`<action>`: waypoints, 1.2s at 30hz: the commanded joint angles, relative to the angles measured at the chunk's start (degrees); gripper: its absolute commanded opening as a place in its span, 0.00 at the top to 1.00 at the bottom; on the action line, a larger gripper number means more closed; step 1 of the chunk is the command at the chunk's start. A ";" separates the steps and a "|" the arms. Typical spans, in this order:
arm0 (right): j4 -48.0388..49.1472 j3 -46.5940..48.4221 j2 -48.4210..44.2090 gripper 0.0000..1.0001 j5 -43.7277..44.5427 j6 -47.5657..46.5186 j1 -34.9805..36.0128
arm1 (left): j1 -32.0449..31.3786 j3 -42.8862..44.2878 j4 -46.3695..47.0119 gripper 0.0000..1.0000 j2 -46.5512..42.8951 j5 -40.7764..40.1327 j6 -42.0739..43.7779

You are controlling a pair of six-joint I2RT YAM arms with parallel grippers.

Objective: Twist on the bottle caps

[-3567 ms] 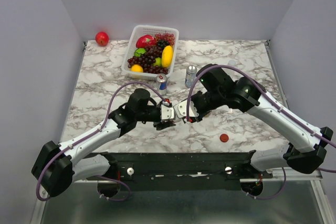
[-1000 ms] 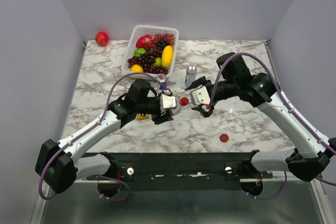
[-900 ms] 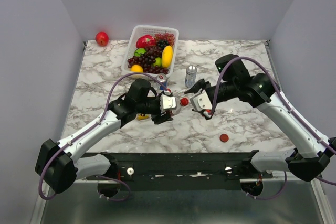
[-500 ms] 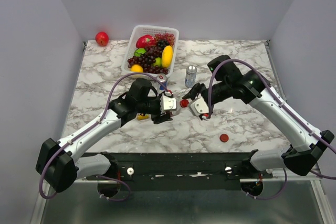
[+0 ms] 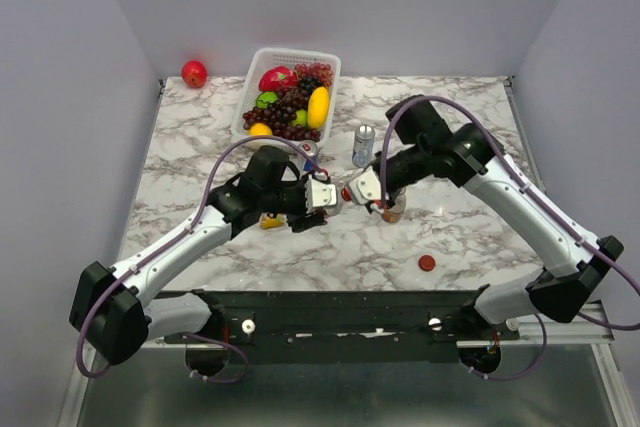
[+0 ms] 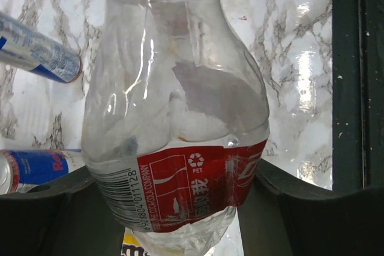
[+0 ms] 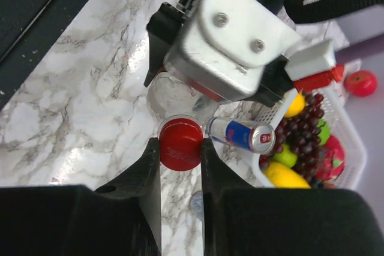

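Note:
My left gripper [image 5: 322, 203] is shut on a short clear bottle with a red label [image 6: 180, 142] and holds it on its side above the table, neck toward the right arm. A red cap [image 7: 179, 150] sits on the bottle's mouth, also seen from above [image 5: 346, 193]. My right gripper [image 7: 180, 143] is shut on this cap, a finger on each side; from above it [image 5: 354, 191] meets the left gripper at the table's middle. A second red cap [image 5: 427, 263] lies loose on the marble at the front right. Another bottle stands on the table below the right gripper.
A white basket [image 5: 262, 59] of fruit stands at the back, with a red apple [image 5: 194, 73] at the back left corner. A silver-blue can [image 5: 364, 144] stands behind the grippers, and a second can [image 7: 240, 136] is next to the left arm.
My right gripper has swung left from open beside the bottle and closed on the red cap. The left gripper has kept the bottle almost still.

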 commanded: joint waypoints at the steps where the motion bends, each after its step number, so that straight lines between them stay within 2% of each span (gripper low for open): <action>1: 2.00 7.72 6.14 0.81 0.47 18.14 -0.27 | -0.08 -2.26 10.32 1.00 -4.67 -7.83 -2.36; 2: 2.53 9.14 8.41 0.83 1.61 25.74 -0.36 | -0.08 -2.97 14.43 1.00 -5.47 -9.58 -3.42; 4: 3.41 14.99 11.76 0.86 3.45 34.04 -0.71 | -0.17 -4.81 18.58 1.00 -7.57 -15.47 -4.65; 5: 2.89 17.56 13.43 0.95 5.38 42.17 -0.88 | -0.26 -5.17 22.08 1.00 -8.02 -17.32 -5.18; 6: 1.23 20.72 17.79 1.00 6.44 46.34 -1.49 | -0.34 -5.61 23.42 1.00 -8.55 -18.99 -5.27; 7: -0.01 23.62 20.01 1.00 7.84 51.26 -1.76 | -0.87 -6.22 24.83 1.00 -9.25 -22.92 -5.19; 8: -1.58 30.00 22.65 1.00 9.25 61.23 -2.11 | -1.05 -6.49 27.45 1.00 -9.43 -24.96 -5.10; 9: -6.65 33.20 27.46 1.00 9.44 65.68 -3.16 | -1.48 -6.66 28.52 1.00 -9.61 -27.33 -4.75; 10: -9.66 36.28 30.46 1.00 7.79 69.81 -3.69 | -2.18 -6.75 29.58 1.00 -9.43 -30.84 -4.14; 11: -12.64 41.70 33.02 1.00 2.46 77.34 -4.57 | -2.62 -6.49 30.46 1.00 -9.17 -32.61 -3.52; 12: -14.85 41.93 34.78 1.00 -0.29 81.50 -6.06 | -2.98 -6.32 30.73 1.00 -8.82 -34.19 -3.08; 14: -11.64 36.60 33.84 1.00 -2.07 88.98 -6.51 | -3.59 -5.79 31.00 1.00 -7.85 -37.70 -2.20; 15: -11.45 35.61 34.10 1.00 -2.94 89.36 -6.60 | -3.68 -5.70 30.82 1.00 -7.50 -38.51 -1.85; 16: -11.71 36.30 35.14 0.99 -3.91 89.28 -6.77 | -3.68 -5.61 30.56 1.00 -6.98 -39.30 -1.76; 17: -11.88 37.18 35.59 0.93 -4.36 88.67 -6.95 | -3.68 -5.61 29.60 1.00 -6.71 -40.44 -1.58; 18: -11.27 39.80 35.77 0.84 -4.79 88.31 -7.82 | -3.68 -5.61 28.72 1.00 -6.45 -40.97 -1.49; 19: -10.83 41.39 35.86 0.71 -5.76 87.35 -8.44 | -3.77 -5.87 27.93 1.00 -6.44 -40.89 -1.75; 20: -10.57 43.93 36.03 0.53 -6.55 85.43 -9.23 | -3.68 -6.31 26.53 1.00 -6.53 -40.98 -2.54; 21: -10.13 46.30 36.03 0.49 -7.17 83.41 -10.98 | -2.99 -6.84 25.47 1.00 -6.79 -39.32 -3.24; 23: -9.08 50.28 34.03 0.41 -7.78 78.76 -13.27 | -0.71 -7.28 20.14 1.00 -7.93 -30.93 -6.05; 24: -7.59 50.02 32.62 0.40 -8.31 76.90 -15.63 | 0.87 -7.02 16.79 1.00 -8.20 -21.04 -8.41; 25: -6.97 47.41 31.04 0.39 -8.84 74.45 -16.61 | 2.80 -6.41 14.41 1.00 -8.64 -15.63 -9.31; 26: -6.96 45.47 29.37 0.39 -9.63 65.72 -17.31 | 3.52 -5.97 9.77 1.00 -8.47 -11.40 -9.58; 28: -6.53 36.97 20.60 0.39 -11.38 52.43 -17.50 | 3.61 -4.39 5.88 1.00 -7.68 -2.63 -9.14; 29: -4.61 23.18 15.95 0.37 -12.70 40.62 -17.50 | 3.61 -3.77 2.81 1.00 -7.15 -0.66 -8.88; 30: 1.85 16.42 7.64 0.37 -13.32 36.41 -17.41 | 3.61 -2.89 1.04 1.00 -6.45 1.54 -8.18; 31: 5.48 10.35 3.12 0.36 -12.80 32.71 -17.06 | 3.61 -0.80 -0.80 1.00 -4.70 4.43 -5.21; 32: 9.70 -0.93 -0.41 0.33 -11.58 28.32 -16.27 | 3.61 0.53 -5.17 1.00 -3.55 5.51 -3.53; 33: 15.74 -4.87 -3.40 0.32 -8.96 25.93 -14.44 | 3.61 2.02 -7.39 1.00 -2.32 6.12 -1.95; 34: 17.63 -8.39 -8.13 0.32 -7.71 23.21 -13.03 | 3.61 5.52 -9.93 1.00 0.39 6.91 2.68; 36: 20.44 -13.23 -10.71 0.32 -5.17 16.61 -9.61 | 3.61 9.40 -18.63 1.00 3.47 8.06 8.14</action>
